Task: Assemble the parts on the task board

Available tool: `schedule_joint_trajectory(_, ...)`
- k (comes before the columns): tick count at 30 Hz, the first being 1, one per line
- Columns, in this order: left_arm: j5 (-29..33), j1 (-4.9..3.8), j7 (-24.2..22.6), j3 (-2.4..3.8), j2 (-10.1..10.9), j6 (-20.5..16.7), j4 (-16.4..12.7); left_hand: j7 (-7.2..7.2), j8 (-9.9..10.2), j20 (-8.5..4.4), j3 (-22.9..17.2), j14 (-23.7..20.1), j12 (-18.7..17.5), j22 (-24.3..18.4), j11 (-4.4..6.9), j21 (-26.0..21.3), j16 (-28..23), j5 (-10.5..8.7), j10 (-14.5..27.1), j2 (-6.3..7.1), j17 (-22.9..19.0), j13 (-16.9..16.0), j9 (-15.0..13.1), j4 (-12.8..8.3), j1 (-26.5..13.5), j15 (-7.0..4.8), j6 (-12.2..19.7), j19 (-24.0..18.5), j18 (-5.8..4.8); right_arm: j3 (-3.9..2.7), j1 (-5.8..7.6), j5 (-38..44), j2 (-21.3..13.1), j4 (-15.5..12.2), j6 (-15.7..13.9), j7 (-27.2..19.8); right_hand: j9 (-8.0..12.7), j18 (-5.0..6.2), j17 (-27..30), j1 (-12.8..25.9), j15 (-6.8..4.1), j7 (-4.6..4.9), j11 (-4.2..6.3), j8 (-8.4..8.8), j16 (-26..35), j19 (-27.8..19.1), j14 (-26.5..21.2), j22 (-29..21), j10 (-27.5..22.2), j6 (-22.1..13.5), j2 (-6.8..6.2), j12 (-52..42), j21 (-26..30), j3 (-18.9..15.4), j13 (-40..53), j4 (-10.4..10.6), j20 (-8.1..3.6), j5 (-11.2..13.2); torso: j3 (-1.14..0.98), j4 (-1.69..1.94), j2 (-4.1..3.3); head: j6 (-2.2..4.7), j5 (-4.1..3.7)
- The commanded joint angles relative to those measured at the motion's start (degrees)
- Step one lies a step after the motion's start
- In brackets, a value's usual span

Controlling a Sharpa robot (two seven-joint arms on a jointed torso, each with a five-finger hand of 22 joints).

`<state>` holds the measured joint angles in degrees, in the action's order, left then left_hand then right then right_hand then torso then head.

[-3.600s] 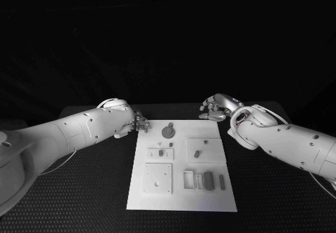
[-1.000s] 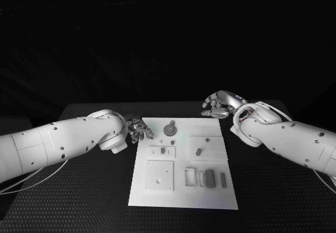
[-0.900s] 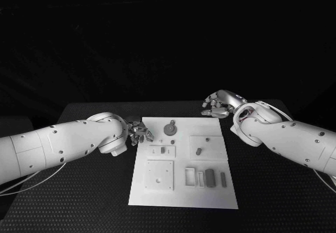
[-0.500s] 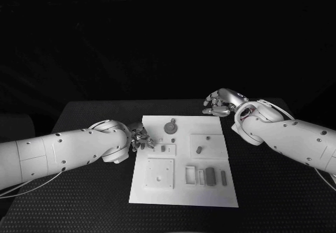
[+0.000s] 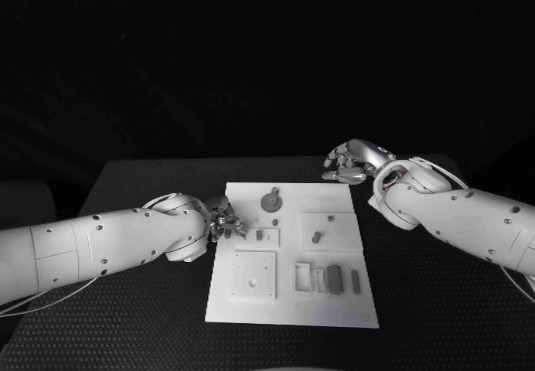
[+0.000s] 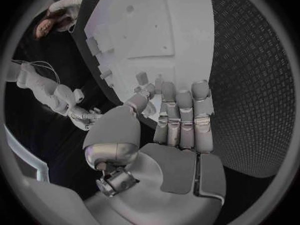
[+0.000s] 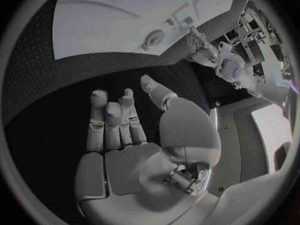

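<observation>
The white task board lies in the middle of the black table. Grey parts rest on it: a round disc at the far end, small pegs in the middle, and bars beside empty slots at the near right. My left hand hovers at the board's left edge beside a small part. In the left wrist view this hand has straight fingers, its fingertips reach over the board, and it holds nothing. My right hand hangs past the board's far right corner, empty, with fingers extended.
A raised square plate sits on the board's near left. In the right wrist view, the board, the disc and my left arm lie beyond the hand. Black mat surrounds the board.
My left hand has slid along the board's left edge toward the near side, from beside the disc to beside the middle parts. The right hand has barely moved.
</observation>
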<state>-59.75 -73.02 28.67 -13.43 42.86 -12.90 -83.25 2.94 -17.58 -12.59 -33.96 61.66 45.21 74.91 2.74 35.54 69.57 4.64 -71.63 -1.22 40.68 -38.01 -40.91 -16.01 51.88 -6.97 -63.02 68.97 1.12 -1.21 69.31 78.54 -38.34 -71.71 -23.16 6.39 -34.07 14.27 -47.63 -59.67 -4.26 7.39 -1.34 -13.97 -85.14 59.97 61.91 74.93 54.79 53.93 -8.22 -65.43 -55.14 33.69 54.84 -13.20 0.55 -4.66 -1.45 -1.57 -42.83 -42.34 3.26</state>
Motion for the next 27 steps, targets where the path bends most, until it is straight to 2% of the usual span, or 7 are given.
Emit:
schedule_joint_trajectory(1,-0.9,0.04,0.5,0.02,-0.3,-0.9,0.1,-0.08,-1.7,-0.05,0.0,0.7,0.0,1.0,0.57,0.3,0.2,0.38,-0.9,-0.87,0.0,-0.1,-1.2,-0.3,1.6,-0.43,-0.4,0.5,2.6,-0.03,0.0,0.1,0.1,0.0,0.6,-0.3,0.0,0.73,0.1,0.7,-0.2,0.43,-0.18,0.05,-0.1,0.0,-0.1,0.9,-0.1,0.0,-0.02,-0.4,0.2,0.1,-0.1,0.4,-0.15,0.1,0.01,-0.01,-0.01,-0.02,0.02)
schedule_joint_trajectory(10,-1.0,0.25,0.9,-0.08,-0.5,1.2,0.1,-0.1,-1.6,-0.11,0.2,0.7,0.0,1.0,0.59,0.4,0.3,0.3,-1.0,-0.6,0.0,-0.2,-1.1,-0.3,1.5,-0.51,-0.4,0.6,2.58,-0.03,0.0,0.1,0.1,0.0,0.6,-0.3,0.0,0.73,0.1,0.7,-0.2,0.42,-0.18,0.05,-0.1,0.0,-0.1,0.9,-0.1,0.0,-0.03,-0.4,0.2,0.1,-0.1,0.4,-0.15,0.1,0.0,-0.08,-0.04,-0.17,-0.17)
schedule_joint_trajectory(14,-1.0,0.31,1.0,-0.16,-0.6,1.2,0.3,-0.1,-1.6,-0.12,0.2,0.7,0.0,1.0,0.59,0.4,0.3,0.28,-1.0,-0.57,0.0,-0.2,-1.1,-0.3,1.4,-0.53,-0.4,0.6,2.57,-0.03,0.0,0.1,0.1,0.0,0.6,-0.4,0.0,0.73,0.1,0.7,-0.2,0.42,-0.18,0.05,-0.1,0.0,-0.1,0.9,-0.1,0.0,-0.04,-0.4,0.2,0.1,-0.1,0.4,-0.16,0.1,-0.01,0.01,0.01,-0.26,-0.19)
schedule_joint_trajectory(27,-1.6,1.0,1.2,-0.21,-1.3,0.3,0.8,-0.11,-1.6,-0.18,0.3,0.8,0.1,1.1,0.61,0.4,0.4,0.14,-1.0,-0.49,0.0,-0.3,-1.1,-0.2,1.3,-0.59,-0.4,0.7,2.56,-0.03,0.0,0.1,0.1,0.0,0.5,-0.4,0.0,0.73,0.1,0.7,-0.2,0.42,-0.17,0.06,-0.1,0.0,-0.1,0.9,-0.1,0.0,-0.05,-0.4,0.2,0.1,-0.1,0.4,-0.16,0.1,-0.02,-0.05,-0.03,-0.38,-0.27)
